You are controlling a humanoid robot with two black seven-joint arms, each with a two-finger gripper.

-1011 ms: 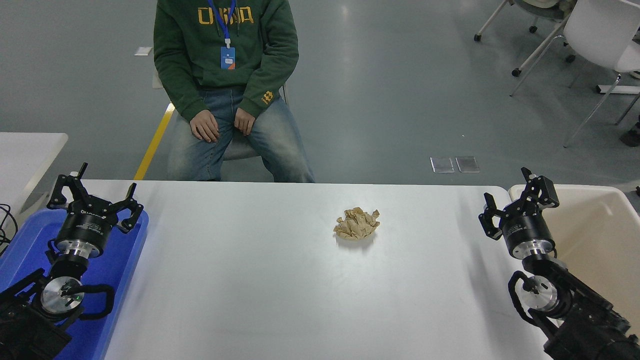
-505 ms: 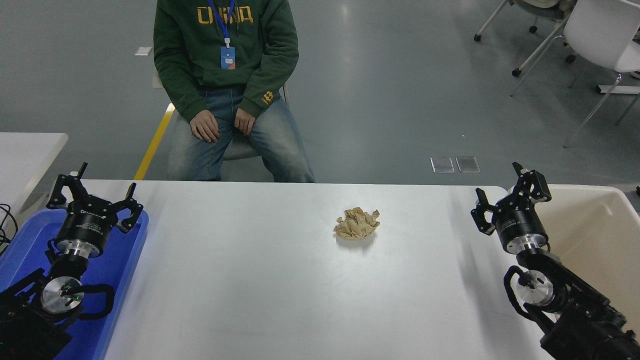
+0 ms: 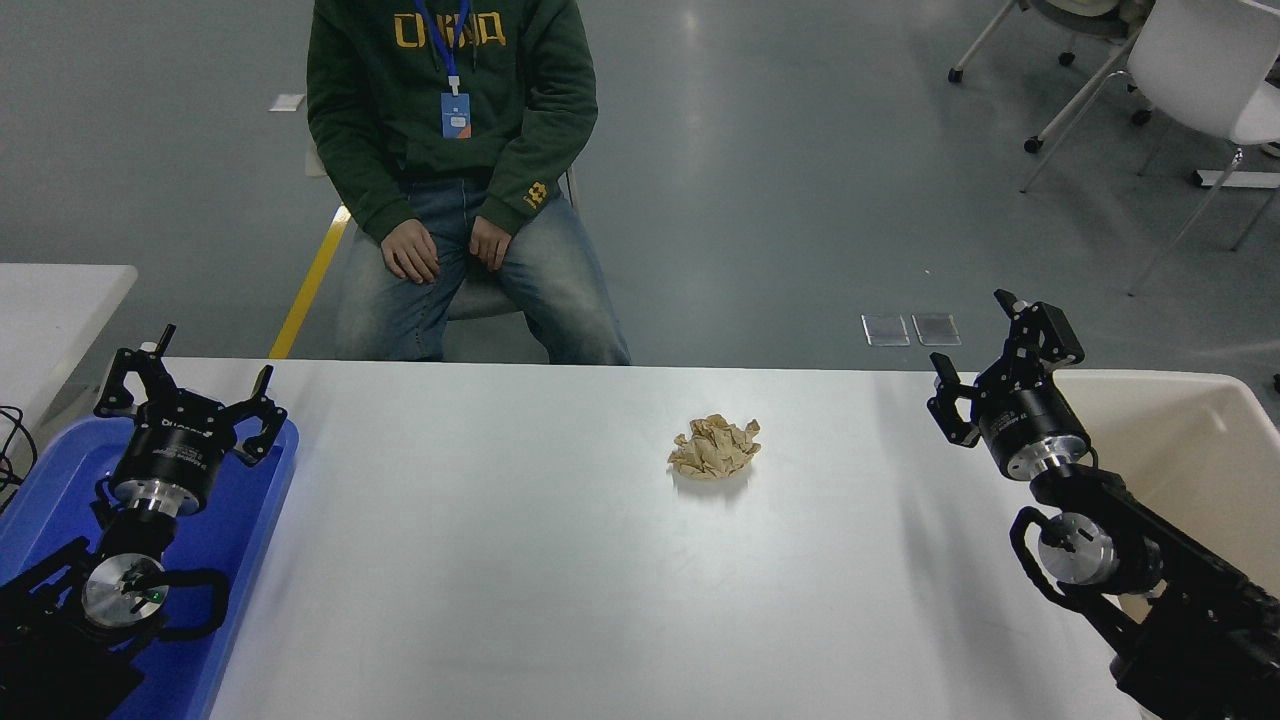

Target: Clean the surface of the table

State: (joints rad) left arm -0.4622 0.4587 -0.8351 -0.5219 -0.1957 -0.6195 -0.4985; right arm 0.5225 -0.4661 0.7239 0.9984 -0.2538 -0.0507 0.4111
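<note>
The right end effector [image 3: 990,365] is held above the worktop's far right corner, its fingers spread apart and nothing between them, with the black right arm [image 3: 1150,590] running back to the lower right corner. Just beside it, to the right, a cream bin [image 3: 1200,450] is seen. The worktop [image 3: 560,580] is a wide, white-grey, smooth and matte surface with rounded corners, filling the lower middle of the view between the two arms. A crumpled ball of brown paper [image 3: 714,447] lies on it a little right of centre, towards the far edge, well apart from both end effectors. At the lower left the left end effector [image 3: 190,385] is parked over a blue tray [image 3: 240,520], its fingers likewise spread and empty. Beyond the far edge a person in a green hoodie [image 3: 450,100] is seated, hands [image 3: 445,248] resting on the lap. Compared with the earlier frames, the right end effector has been raised and carried leftward and farther from the camera, away from the bin's rim; the paper ball, the left arm and the seated person are unchanged.
</note>
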